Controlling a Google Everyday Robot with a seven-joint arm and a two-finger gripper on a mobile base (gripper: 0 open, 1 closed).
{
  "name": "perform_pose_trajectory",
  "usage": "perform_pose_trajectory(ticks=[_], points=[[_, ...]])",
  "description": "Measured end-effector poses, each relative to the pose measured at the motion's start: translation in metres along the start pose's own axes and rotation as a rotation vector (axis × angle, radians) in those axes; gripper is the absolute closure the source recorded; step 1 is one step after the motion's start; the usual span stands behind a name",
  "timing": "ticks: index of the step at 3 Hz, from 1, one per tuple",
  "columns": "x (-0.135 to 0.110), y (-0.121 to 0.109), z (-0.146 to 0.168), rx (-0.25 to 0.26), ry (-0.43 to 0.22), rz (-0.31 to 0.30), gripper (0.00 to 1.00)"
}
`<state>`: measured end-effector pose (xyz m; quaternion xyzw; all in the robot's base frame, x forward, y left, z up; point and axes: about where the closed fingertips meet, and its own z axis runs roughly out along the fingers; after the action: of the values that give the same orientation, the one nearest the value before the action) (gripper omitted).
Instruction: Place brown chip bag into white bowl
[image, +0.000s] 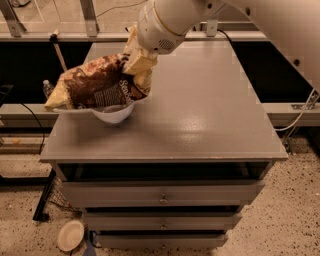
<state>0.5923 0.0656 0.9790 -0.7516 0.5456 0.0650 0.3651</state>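
Observation:
The brown chip bag (95, 86) lies tilted across the top of the white bowl (115, 114), which stands at the table's left edge. The bag is wider than the bowl and overhangs it to the left, beyond the table edge. My gripper (140, 72) reaches down from the white arm (170, 22) and is opening at the bag's right end, just above the bowl's right rim. Most of the bowl's inside is hidden by the bag.
The grey table (200, 110) has drawers (162, 192) below its front edge. A flat pale plate (70, 235) lies on the floor at the lower left. A small bottle (47, 89) stands left of the table. A metal rail (60, 36) runs behind.

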Motion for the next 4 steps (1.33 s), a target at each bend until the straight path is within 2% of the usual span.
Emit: perform_pose_trajectory(ticks=[1, 2, 3, 4], points=[[-0.003, 0.001, 0.001, -0.003, -0.001, -0.004, 0.0], [-0.003, 0.001, 0.001, -0.003, -0.001, -0.004, 0.0], [0.03, 0.002, -0.029, 0.024, 0.086, 0.053, 0.0], [0.085, 0.006, -0.083, 0.073, 0.192, 0.157, 0.0]])
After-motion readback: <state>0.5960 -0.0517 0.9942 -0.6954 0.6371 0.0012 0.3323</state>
